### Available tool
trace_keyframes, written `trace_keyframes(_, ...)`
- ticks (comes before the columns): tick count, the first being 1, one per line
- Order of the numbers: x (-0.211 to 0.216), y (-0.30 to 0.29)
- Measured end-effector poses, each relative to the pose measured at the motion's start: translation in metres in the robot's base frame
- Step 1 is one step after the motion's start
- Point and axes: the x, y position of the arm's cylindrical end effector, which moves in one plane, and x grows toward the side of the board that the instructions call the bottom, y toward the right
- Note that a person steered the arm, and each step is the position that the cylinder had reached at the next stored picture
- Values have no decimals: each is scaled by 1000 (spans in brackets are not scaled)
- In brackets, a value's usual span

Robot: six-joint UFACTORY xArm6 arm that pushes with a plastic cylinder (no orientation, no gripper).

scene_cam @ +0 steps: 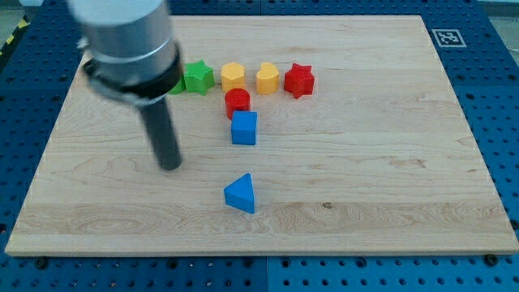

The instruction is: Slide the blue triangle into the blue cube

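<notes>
The blue triangle (241, 194) lies on the wooden board (389, 146) a little below the middle. The blue cube (244, 128) stands straight above it toward the view's top, apart from it by about one block's width. My tip (170, 165) is the lower end of the dark rod, to the view's left of both blue blocks and slightly above the triangle's level. It touches neither block.
A red round block (238, 101) sits just above the blue cube. Along the view's top runs a row: a green star (198, 77), a yellow block (233, 76), another yellow block (268, 78) and a red star (299, 79). The arm's body hides the board's top left.
</notes>
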Motion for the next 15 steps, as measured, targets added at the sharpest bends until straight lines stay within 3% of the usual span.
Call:
trace_keyframes(1,69,-7)
trace_keyframes(2,86,43)
trace_keyframes(5,83,118)
trace_keyframes(9,40,135)
trace_keyframes(13,49,120)
trace_keyframes(15,17,120)
